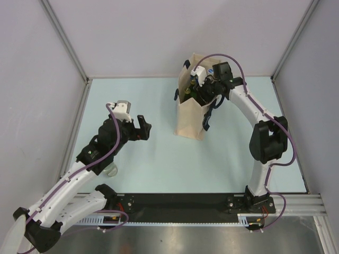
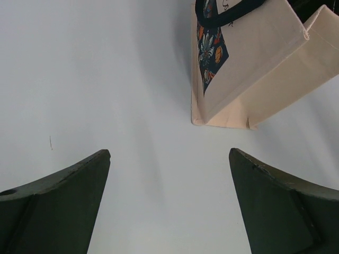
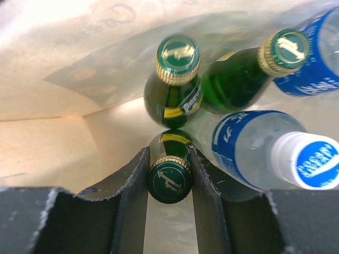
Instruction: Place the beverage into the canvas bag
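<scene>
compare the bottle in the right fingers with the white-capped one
The green glass bottle has a green cap; the clear plastic bottle has a blue label and white cap. The right fingers grip the green one; the plastic one is free. Both are inside the beige canvas bag.

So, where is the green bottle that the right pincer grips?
In the right wrist view, low centre, the green bottle stands inside the canvas bag, between the fingers of the right pincer, left of a water bottle.
</scene>
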Tool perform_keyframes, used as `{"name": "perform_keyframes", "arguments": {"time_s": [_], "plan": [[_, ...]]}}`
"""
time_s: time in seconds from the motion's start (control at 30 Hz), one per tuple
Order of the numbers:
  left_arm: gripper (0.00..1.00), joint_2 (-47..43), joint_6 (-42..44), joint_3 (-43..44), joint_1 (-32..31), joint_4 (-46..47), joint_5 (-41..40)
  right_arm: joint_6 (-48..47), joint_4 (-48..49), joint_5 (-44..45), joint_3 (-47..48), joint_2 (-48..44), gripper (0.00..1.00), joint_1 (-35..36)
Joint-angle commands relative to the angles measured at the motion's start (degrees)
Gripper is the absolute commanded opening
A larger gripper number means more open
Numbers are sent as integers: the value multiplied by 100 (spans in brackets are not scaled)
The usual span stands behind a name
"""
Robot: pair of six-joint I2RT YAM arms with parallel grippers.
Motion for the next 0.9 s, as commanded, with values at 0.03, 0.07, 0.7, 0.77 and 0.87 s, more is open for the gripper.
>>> {"name": "perform_keyframes", "arguments": {"time_s": [0.03, 0.07, 0.7, 0.77, 0.87], "plan": [[100, -65, -9, 87, 60, 59, -46, -150, -30, -606, 67, 15, 15, -90], [100, -65, -9, 87, 60, 59, -46, -159, -74, -632, 85, 41, 16, -82], [100, -205, -185, 386, 69, -222, 77, -327, -646, -852, 419, -319, 64, -178], [100, -188, -202, 447, 77, -275, 139, -212, -672, -931, 462, -407, 67, -187], [100, -144, -273, 623, 104, -424, 244, -37, -743, -984, 612, -529, 70, -187]]}}
